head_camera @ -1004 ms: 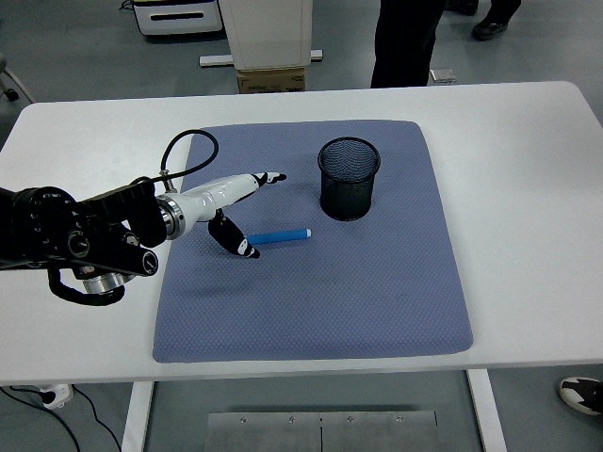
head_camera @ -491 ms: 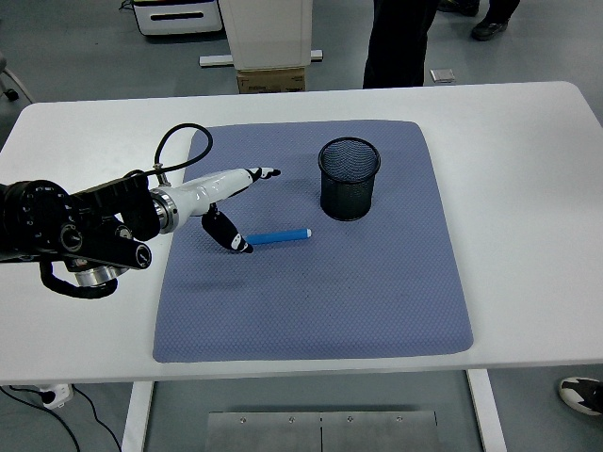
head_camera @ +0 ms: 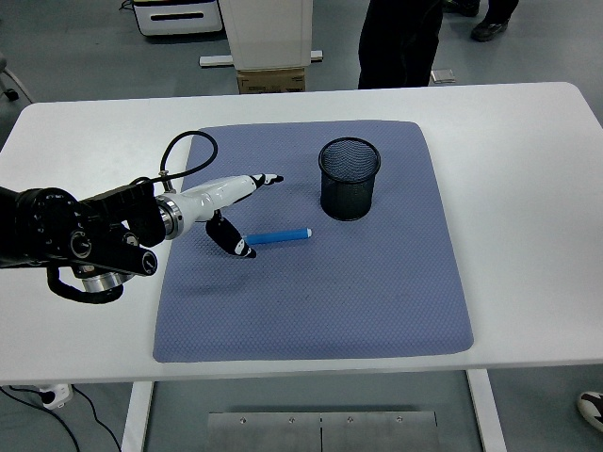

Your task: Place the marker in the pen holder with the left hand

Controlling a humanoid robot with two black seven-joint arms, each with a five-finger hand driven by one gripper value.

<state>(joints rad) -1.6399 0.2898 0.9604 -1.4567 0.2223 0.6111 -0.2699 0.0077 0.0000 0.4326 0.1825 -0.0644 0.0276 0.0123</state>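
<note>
1. Robot hand (head_camera: pixel 236 209) on the left, head view: it comes in from the left edge on a chunky black arm, with a white palm section and black-tipped fingers. The fingers (head_camera: pixel 267 178) up top are stretched out toward the right, and the thumb (head_camera: pixel 236 242) hangs down lower, so the hand is spread and isn't holding anything.

2. Same view, the marker (head_camera: pixel 278 235): it's a blue one lying flat on the mat, roughly left to right with the right end tilted slightly up in the picture. Its left end sits right at the thumb tip. I honestly can't tell if they're touching or just super close.

3. The pen holder (head_camera: pixel 349 177) is a black mesh cup standing upright on the mat, up and to the right of the marker, clearly apart from it. Can't see anything inside it through the mesh.

4. The mat (head_camera: pixel 377 292) is a blue-grey textured pad covering the middle of the white worktop (head_camera: pixel 518 169). A black cable (head_camera: pixel 179 151) loops up from the wrist over the mat's left edge.

5. Top of the picture: a person's dark trouser legs (head_camera: pixel 396 42) behind the far edge of the worktop, plus a cardboard box (head_camera: pixel 270 80) on the floor.
</note>
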